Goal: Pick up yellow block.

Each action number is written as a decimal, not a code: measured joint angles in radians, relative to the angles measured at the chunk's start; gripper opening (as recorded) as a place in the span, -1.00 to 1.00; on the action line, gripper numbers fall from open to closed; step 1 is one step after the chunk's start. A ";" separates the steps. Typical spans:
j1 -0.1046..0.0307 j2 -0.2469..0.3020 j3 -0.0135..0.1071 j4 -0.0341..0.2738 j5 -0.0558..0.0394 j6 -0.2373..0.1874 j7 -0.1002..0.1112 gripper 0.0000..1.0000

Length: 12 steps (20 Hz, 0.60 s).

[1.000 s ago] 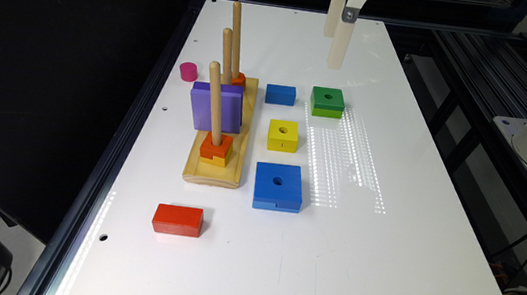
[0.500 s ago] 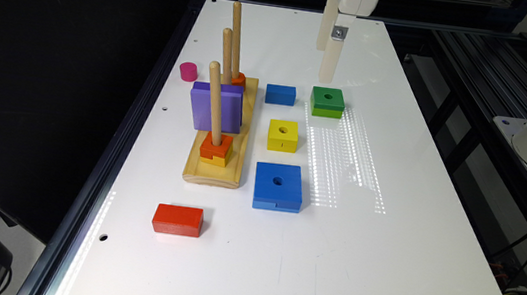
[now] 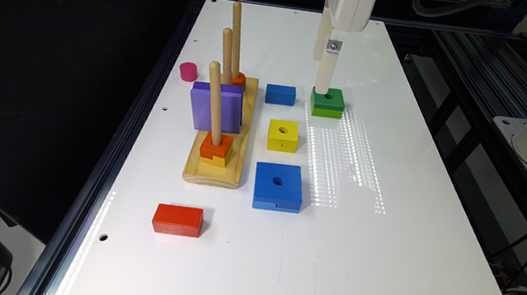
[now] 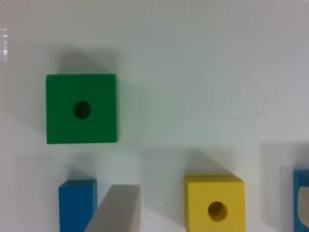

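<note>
The yellow block (image 3: 283,135) is a small bright square with a round centre hole, lying flat on the white table (image 3: 380,262) between the small blue block (image 3: 280,94) and the big blue square (image 3: 278,186). In the wrist view the yellow block (image 4: 215,202) lies near the picture's edge, partly cut off. My gripper (image 3: 325,77) hangs over the table's far part, well above the blocks. It is apart from the yellow block and holds nothing.
A wooden peg base (image 3: 219,154) with three upright pegs carries a purple square (image 3: 216,107) and an orange-and-yellow pair (image 3: 216,149) at the exterior view's left. A pink cylinder (image 3: 188,71) and a red brick (image 3: 177,219) lie nearby. The green block (image 4: 82,108) shows in the wrist view.
The gripper has come down. The blocks have not moved.
</note>
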 joint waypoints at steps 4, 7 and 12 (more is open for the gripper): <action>0.000 0.049 0.000 0.000 -0.0007 0.050 0.000 1.00; 0.000 0.051 0.000 0.003 -0.0007 0.052 0.000 1.00; 0.001 0.051 0.004 0.009 -0.0007 0.053 0.001 1.00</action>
